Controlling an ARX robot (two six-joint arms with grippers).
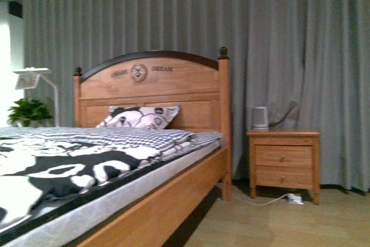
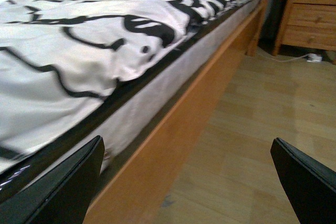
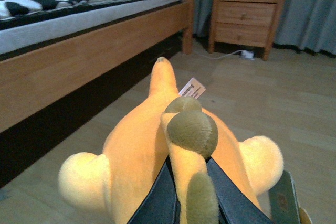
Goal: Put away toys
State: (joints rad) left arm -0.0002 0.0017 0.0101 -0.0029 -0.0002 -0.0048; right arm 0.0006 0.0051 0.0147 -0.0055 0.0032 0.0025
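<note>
The left claw [image 2: 187, 145] stands wide open. Its two dark fingers [image 2: 60, 190] are spread far apart at the outer edges of the left wrist view and grip nothing, and the wrist is held low and roughly level. The right claw [image 3: 190, 182] is closed on the orange plush toy [image 3: 134, 150], its dark fingers [image 3: 155, 205] pressing in from either side, the wrist likewise low.

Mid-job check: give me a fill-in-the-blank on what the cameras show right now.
1. The left gripper is ____, holding nothing.
2. The right gripper is shut on the plush toy, which carries a pale ____.
3. The nightstand has ____ drawers.
4. On the bed, the pillow leans against the ____.
Missing words: open; tag; two; headboard.
</note>
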